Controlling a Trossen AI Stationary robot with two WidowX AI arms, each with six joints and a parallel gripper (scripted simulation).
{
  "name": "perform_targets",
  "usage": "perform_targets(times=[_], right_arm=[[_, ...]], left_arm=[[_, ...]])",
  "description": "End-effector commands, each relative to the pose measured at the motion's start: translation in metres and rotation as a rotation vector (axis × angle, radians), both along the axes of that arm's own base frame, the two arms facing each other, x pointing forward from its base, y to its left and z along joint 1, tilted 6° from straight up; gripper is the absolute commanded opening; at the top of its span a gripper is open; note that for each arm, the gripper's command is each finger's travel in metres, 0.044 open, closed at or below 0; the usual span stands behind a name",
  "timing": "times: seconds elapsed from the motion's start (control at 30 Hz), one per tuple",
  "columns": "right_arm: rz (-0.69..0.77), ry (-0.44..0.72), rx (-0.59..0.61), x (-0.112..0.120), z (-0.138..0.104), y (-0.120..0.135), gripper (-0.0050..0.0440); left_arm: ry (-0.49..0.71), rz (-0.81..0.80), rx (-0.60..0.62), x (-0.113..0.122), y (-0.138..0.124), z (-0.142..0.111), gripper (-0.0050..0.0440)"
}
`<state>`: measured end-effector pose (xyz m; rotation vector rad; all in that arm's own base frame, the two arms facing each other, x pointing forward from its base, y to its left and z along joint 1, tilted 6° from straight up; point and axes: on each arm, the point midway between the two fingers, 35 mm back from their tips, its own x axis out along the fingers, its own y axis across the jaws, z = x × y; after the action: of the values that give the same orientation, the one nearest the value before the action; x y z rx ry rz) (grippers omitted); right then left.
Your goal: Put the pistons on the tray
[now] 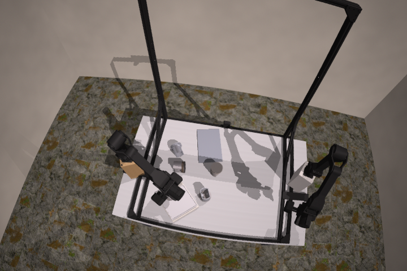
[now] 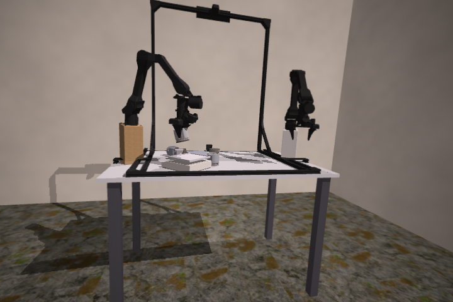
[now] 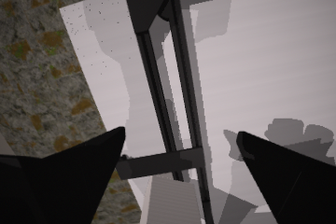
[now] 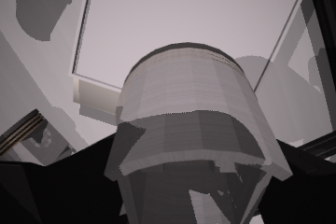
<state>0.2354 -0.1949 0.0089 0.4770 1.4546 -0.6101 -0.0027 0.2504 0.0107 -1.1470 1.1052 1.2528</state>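
The flat steel tray (image 1: 209,145) lies bare at the back of the bench. My right gripper (image 2: 180,135) is shut on a grey piston (image 2: 182,134) (image 4: 189,98), held in the air above a low white box with a raised plate (image 1: 185,204) (image 2: 186,164) (image 4: 189,23). A piston (image 1: 176,148) lies left of the tray. A brown-ringed piston (image 1: 179,166) (image 4: 31,135) lies in front of it. A brown-topped piston (image 1: 216,168) stands close to the tray's front edge. Another piston (image 1: 204,193), hollow side up, is right of the white box. My left gripper (image 2: 301,138) (image 3: 182,133) is open and empty, high at the right end.
A black frame (image 1: 210,231) (image 2: 223,173) borders the bench, with posts rising at its back corners. The right arm stands on an orange block (image 1: 132,169) (image 2: 131,144), the left arm on a white block (image 1: 301,178) (image 2: 289,143). Arm shadows cross the bench right of the tray.
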Motion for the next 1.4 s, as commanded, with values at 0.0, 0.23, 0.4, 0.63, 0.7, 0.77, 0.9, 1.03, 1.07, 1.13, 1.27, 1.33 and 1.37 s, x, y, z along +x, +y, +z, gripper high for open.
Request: perform_targets(times=[0.0,0.23,0.4,0.63,0.7,0.77,0.9,1.03,1.07,1.13,1.27,1.33,1.37], right_arm=[[0.005,-0.013,-0.016,-0.012,0.002,0.009,0.0158],[-0.18,-0.032,-0.012,-0.039,0.003,-0.013,0.0158],[-0.26,-0.04,-0.011,-0.05,0.004,-0.022,0.0158],[-0.444,-0.059,-0.007,-0.077,0.006,-0.044,0.0158],[-0.444,-0.059,-0.007,-0.085,0.006,-0.051,0.0158],[-0.444,-0.059,-0.007,-0.093,0.007,-0.057,0.0158],[-0.444,-0.059,-0.007,-0.104,0.008,-0.066,0.0158],[-0.444,-0.058,-0.007,-0.113,0.008,-0.073,0.0158],[-0.425,-0.043,0.006,-0.113,0.008,-0.073,0.0158],[-0.388,-0.013,0.03,-0.113,0.008,-0.073,0.0158],[-0.314,0.046,0.079,-0.113,0.008,-0.073,0.0158],[-0.277,0.076,0.103,-0.113,0.008,-0.073,0.0158],[-0.258,0.091,0.115,-0.113,0.008,-0.073,0.0158]], left_arm=[[-0.002,-0.004,-0.001,0.0,0.0,0.0,0.044],[-0.002,-0.004,-0.001,0.0,0.0,0.0,0.044],[-0.002,-0.004,-0.001,0.0,0.0,0.0,0.044],[-0.002,-0.004,-0.001,0.0,0.0,0.0,0.044],[-0.002,-0.004,-0.001,0.0,0.0,0.0,0.044],[-0.002,-0.004,-0.001,0.0,0.0,0.0,0.044],[-0.002,-0.004,-0.001,0.0,0.0,0.0,0.044],[-0.002,-0.004,-0.001,0.0,0.0,0.0,0.044],[-0.002,-0.004,-0.001,0.0,0.0,0.0,0.044],[-0.002,-0.004,-0.001,0.0,0.0,0.0,0.044],[-0.002,-0.004,-0.001,0.0,0.0,0.0,0.044],[-0.002,-0.004,-0.001,0.0,0.0,0.0,0.044],[-0.002,-0.004,-0.001,0.0,0.0,0.0,0.044]])
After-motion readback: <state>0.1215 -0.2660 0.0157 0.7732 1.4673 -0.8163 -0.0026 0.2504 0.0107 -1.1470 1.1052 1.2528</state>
